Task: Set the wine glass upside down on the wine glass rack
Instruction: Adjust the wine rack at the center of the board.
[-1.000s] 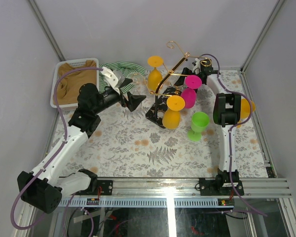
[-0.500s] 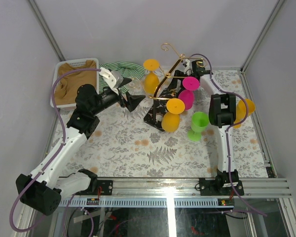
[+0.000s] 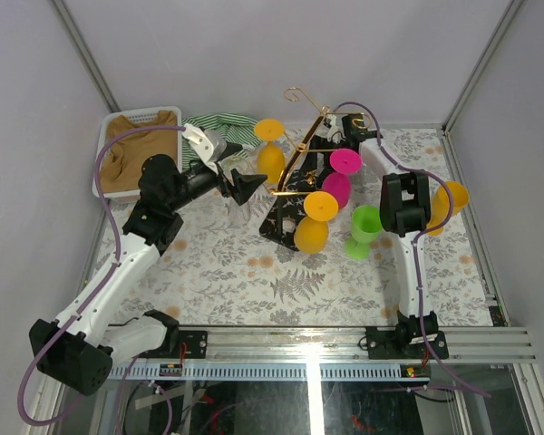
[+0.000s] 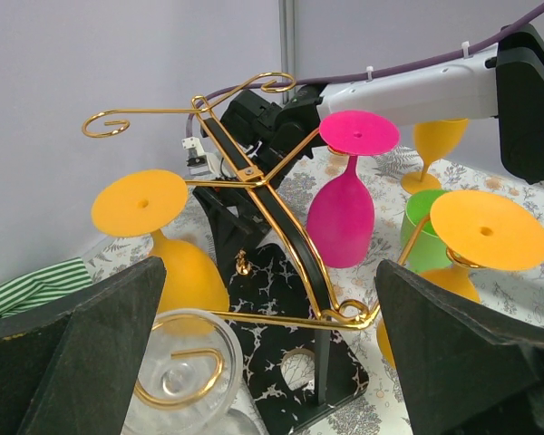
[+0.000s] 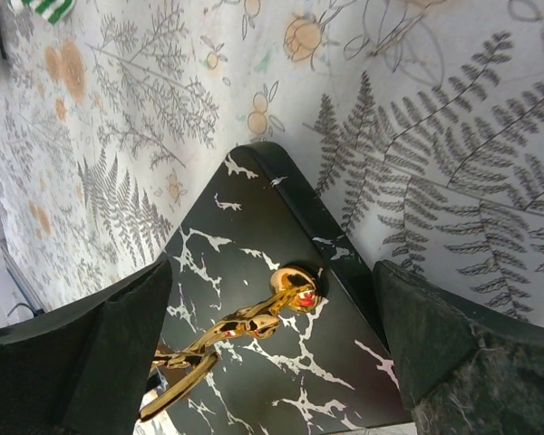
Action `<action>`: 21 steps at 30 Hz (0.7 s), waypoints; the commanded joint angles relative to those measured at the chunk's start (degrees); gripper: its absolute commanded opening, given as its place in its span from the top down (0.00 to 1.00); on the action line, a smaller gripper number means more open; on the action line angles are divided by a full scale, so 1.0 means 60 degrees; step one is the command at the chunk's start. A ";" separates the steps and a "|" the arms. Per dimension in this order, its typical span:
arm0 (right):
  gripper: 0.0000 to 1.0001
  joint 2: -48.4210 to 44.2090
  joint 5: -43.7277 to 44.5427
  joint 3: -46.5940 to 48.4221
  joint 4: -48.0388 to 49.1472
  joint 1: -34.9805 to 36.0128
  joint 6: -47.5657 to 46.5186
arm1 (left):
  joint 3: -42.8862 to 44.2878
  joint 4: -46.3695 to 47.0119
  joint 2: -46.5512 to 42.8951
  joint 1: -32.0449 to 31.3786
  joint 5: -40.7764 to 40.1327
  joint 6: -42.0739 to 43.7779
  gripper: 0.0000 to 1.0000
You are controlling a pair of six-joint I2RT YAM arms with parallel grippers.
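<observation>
Fingers of the left gripper (image 3: 240,181) stand wide apart and hold nothing. Low in the gap, close to its left finger, sits the clear glass (image 4: 177,381), with a gold curl of the rack (image 4: 281,227) across it; whether it hangs from that curl or only lies behind it cannot be told. The spread jaws suit a glass left for the hook to carry, which is a judgement. Straight ahead the rack's post looks slanted; two orange glasses (image 4: 177,263) and a pink glass (image 4: 344,213) hang from its arms foot up, the pose the task asks for. Just past the pink one a green glass (image 3: 364,227) stands upright on the table, unhung. Farther off, the right gripper (image 5: 272,308) points down at the rack's black base (image 5: 254,227), fingers apart on either side of a corner and clamped on nothing, pushing the rack, which shifts and turns along with it.
</observation>
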 commanded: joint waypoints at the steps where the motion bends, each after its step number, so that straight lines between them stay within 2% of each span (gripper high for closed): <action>1: 0.00 -0.0353 -0.0610 -0.0481 -0.1835 0.0574 -0.0751 | 0.0179 0.0656 -0.0125 -0.0070 -0.0016 -0.0021 0.00; 21: 0.01 -0.0754 -0.0461 -0.1079 -0.2034 0.0883 -0.1318 | 0.0418 0.0817 -0.0103 -0.0073 0.0012 0.0003 0.00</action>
